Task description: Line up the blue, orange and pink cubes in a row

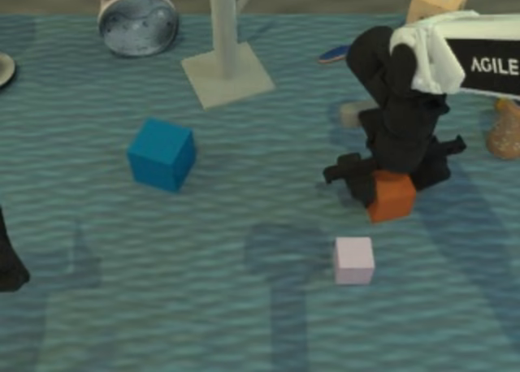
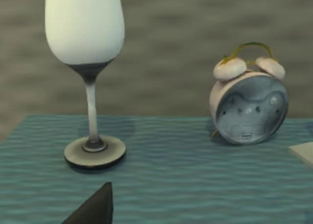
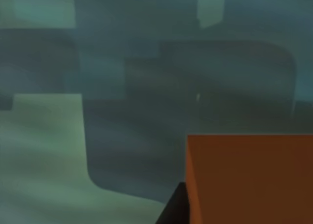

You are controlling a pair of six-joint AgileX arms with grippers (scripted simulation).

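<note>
The right gripper (image 1: 380,195) is down on the orange cube (image 1: 392,196), on the table's right half. The black arm covers the top of the cube, so only its front part shows from above. I cannot tell how wide the fingers are or whether they squeeze the cube. In the right wrist view the orange cube (image 3: 249,177) fills one corner and is cut off at the edge, with one dark finger (image 3: 175,207) right beside it.

The pink cube (image 1: 354,260) sits near the orange cube, at about 7 o'clock from it, not touching. The blue cube (image 1: 161,153) is well apart, at about 9 o'clock from the orange one.

The left gripper (image 1: 8,262) waits at the left edge of the table, mostly cut off. The left wrist view shows only a dark tip (image 2: 95,209) of it, so I cannot tell if it is open.

At the far side stand a clock (image 1: 136,19), a white stand (image 1: 225,63) and a tan box (image 1: 437,0), all cut off by the top edge. A brown thing (image 1: 504,130) at the right edge and a blue thing (image 1: 333,55) by the arm are partly hidden and hard to make out. The left wrist view shows a wine glass (image 2: 87,72) near the clock (image 2: 248,104).
</note>
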